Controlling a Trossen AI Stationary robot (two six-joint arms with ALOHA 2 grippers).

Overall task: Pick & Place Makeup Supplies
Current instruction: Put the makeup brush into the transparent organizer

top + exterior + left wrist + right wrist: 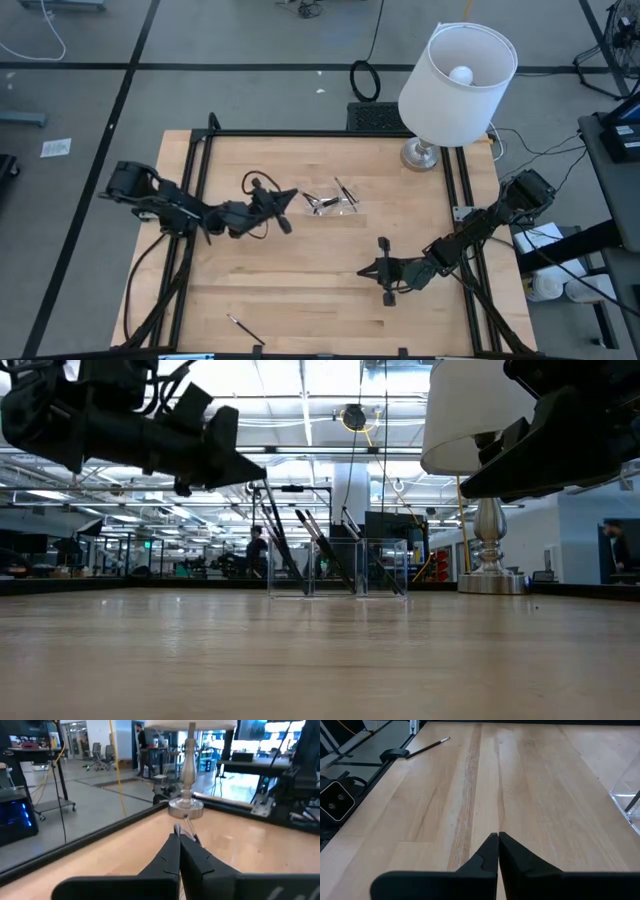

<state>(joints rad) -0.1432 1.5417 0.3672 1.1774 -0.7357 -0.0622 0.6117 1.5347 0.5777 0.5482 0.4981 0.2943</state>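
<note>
High view: a white lamp (457, 80) stands at the table's (300, 290) far edge. Left gripper (287, 200) hovers clenched just beside the clear tray (330, 203) holding sticks (320, 550). Right gripper (366, 270) hangs clenched, empty, nearer. One stick (243, 327) lies far from the lamp.

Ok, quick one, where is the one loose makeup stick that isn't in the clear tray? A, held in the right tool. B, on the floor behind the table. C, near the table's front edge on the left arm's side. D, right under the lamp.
C: the high view shows the loose stick lying alone near the front edge on the left arm's side, far from the clear tray and the lamp.
</note>
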